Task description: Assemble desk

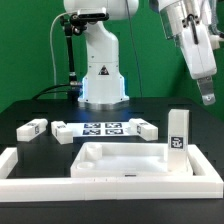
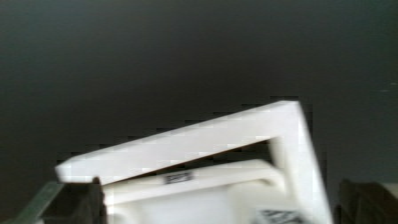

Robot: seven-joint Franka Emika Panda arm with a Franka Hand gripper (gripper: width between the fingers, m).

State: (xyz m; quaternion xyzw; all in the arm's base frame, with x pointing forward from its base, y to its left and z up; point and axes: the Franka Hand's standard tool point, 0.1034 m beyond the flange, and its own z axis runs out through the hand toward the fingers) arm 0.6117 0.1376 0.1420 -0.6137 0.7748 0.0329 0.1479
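Nearest, long low white border bar [image 1: 110,188]; behind, on black tabletop [image 1: 205,135], flat rimmed white plastic desk panel [image 1: 120,156], square block leg [image 1: 178,131] upright at its corner. High above, end effector [image 1: 205,95]. Wrist view: fingers [image 2: 75,200] spread, empty. Likely light, stiff, slick; pinch leg's flat sides.

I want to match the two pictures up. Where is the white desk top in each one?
Exterior view: the desk top lies flat at the front middle, behind the front border bar.
Wrist view: the white rimmed corner is most likely the desk top.
Shared landmark: the upright leg standing on the desk top's end; in the wrist view, probably the tagged block inside that corner.
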